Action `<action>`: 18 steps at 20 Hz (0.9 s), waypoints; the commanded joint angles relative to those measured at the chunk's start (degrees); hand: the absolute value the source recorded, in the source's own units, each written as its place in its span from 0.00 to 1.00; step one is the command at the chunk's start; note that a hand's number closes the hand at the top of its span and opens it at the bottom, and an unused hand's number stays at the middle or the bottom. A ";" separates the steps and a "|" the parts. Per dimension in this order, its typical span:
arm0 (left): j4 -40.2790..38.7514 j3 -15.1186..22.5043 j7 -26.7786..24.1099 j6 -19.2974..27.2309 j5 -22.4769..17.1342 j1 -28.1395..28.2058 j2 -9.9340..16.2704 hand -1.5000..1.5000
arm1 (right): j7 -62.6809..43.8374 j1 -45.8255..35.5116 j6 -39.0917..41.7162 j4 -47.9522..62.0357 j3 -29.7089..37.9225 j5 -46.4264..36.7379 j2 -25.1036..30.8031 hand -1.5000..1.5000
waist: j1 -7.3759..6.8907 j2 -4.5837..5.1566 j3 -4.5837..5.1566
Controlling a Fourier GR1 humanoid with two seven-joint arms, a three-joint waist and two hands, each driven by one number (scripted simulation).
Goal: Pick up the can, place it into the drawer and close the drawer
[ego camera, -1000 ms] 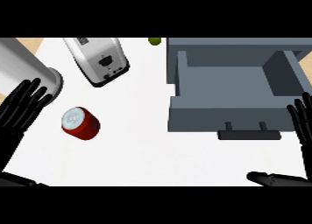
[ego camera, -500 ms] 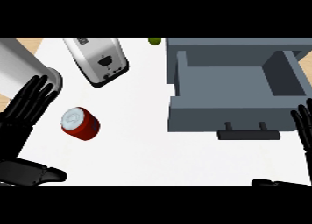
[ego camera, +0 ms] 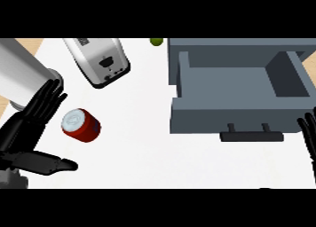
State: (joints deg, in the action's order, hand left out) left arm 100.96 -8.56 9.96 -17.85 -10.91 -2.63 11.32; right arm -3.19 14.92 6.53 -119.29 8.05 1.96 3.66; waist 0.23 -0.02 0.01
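Can (ego camera: pixel 81 125) stood on table (ego camera: pixel 148 150), left of open drawer (ego camera: pixel 242 91). Left hand (ego camera: pixel 26 133) beside can, fingers spread; right hand (ego camera: pixel 314 135) fingers straight, near drawer.

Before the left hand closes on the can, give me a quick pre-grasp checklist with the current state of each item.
1. Can free to grasp: ok, it stands upright on the white counter, nothing on it.
2. Left hand open: ok, fingers straight, thumb spread, beside the can on its left.
3. Contact with the can: none, the fingers are clear of it.
4. Drawer open: ok, pulled out, nothing visible inside.
5. Right hand out of the way: ok, open at the right edge, beside the drawer front.
6. Path from can to drawer: ok, bare counter between; the toaster sits farther back.
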 commanded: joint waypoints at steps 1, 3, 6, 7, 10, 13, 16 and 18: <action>-7.18 0.27 -6.43 0.36 4.12 -1.15 -1.52 0.00 | 0.51 1.01 1.27 -0.97 1.90 1.23 0.29 0.00 | 0.06 0.01 0.00; -4.24 2.86 -5.38 2.56 6.09 -0.24 -3.68 0.00 | -1.77 2.44 2.41 -4.17 1.70 2.81 0.18 0.00 | 0.02 -0.04 -0.01; -12.11 -1.27 -7.65 1.28 4.99 -4.94 -0.64 0.00 | 3.61 1.20 4.17 2.93 5.32 3.58 1.51 0.00 | 0.08 0.01 -0.02; -13.35 -1.87 -10.93 -1.59 4.64 -2.20 0.33 0.00 | 3.46 0.31 2.20 2.41 2.19 -0.53 -0.52 0.00 | -0.06 0.01 -0.01; -18.59 -1.45 -15.38 0.52 7.50 -2.81 -1.25 0.00 | 0.92 1.20 6.07 0.66 6.24 5.29 2.77 0.00 | 0.12 0.02 0.00; -21.35 -5.06 -16.49 -2.47 4.74 -3.89 2.29 0.00 | 5.07 1.46 3.84 3.41 3.11 0.01 -0.76 0.00 | 0.05 0.03 0.00; -25.13 -3.44 -20.69 -1.24 8.13 -3.39 0.77 0.00 | 3.58 -0.21 2.58 3.22 1.53 -1.79 -1.92 0.00 | 0.02 0.03 0.00; -25.26 -5.06 -19.07 -2.14 6.80 -4.27 2.61 0.00 | 1.34 -4.00 3.07 4.47 5.24 1.51 0.60 0.00 | -0.07 0.02 -0.01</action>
State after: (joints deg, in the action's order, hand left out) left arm 80.27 -11.81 -6.90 -18.73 -3.91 -5.29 12.14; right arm -1.99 12.87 9.55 -116.23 11.82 3.08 3.75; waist 0.16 0.00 0.01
